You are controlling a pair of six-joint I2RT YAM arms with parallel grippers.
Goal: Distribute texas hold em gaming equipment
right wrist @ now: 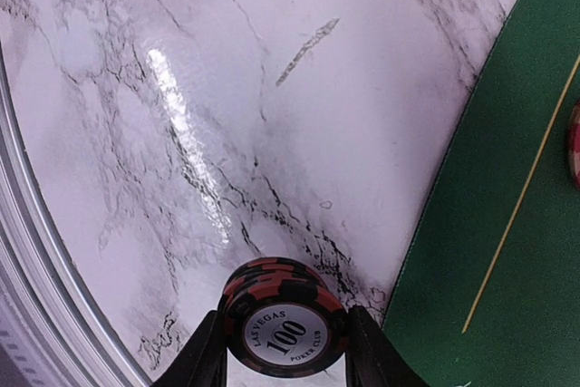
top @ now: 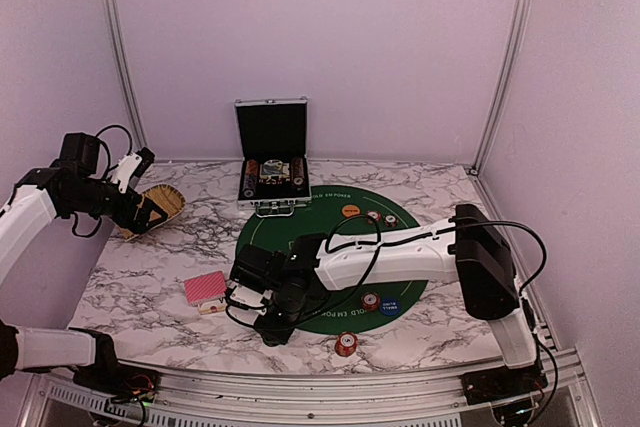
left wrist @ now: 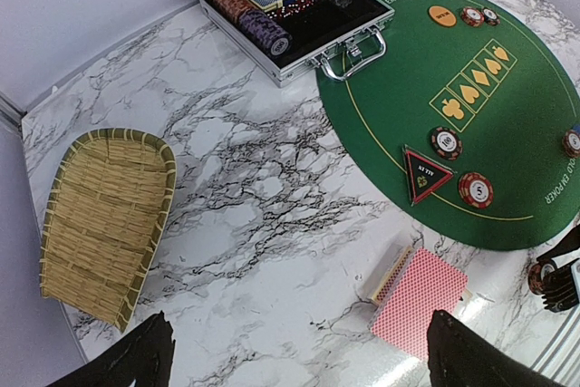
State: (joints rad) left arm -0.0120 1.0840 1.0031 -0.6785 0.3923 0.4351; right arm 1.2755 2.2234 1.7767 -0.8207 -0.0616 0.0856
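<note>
Green felt mat (top: 400,247) fills the middle of the overhead view. My right gripper (top: 268,317) sits low at its near-left edge, beside the red-backed cards (top: 205,288); the left arm is raised near the woven tray (top: 170,202). On the left wrist camera, my left gripper (left wrist: 299,328) gapes wide above bare marble, with the black triangular marker (left wrist: 426,172) on the felt. On the right wrist camera, the jaws pinch a stack of red-and-black poker chips, the top one marked 100, over marble.
</note>
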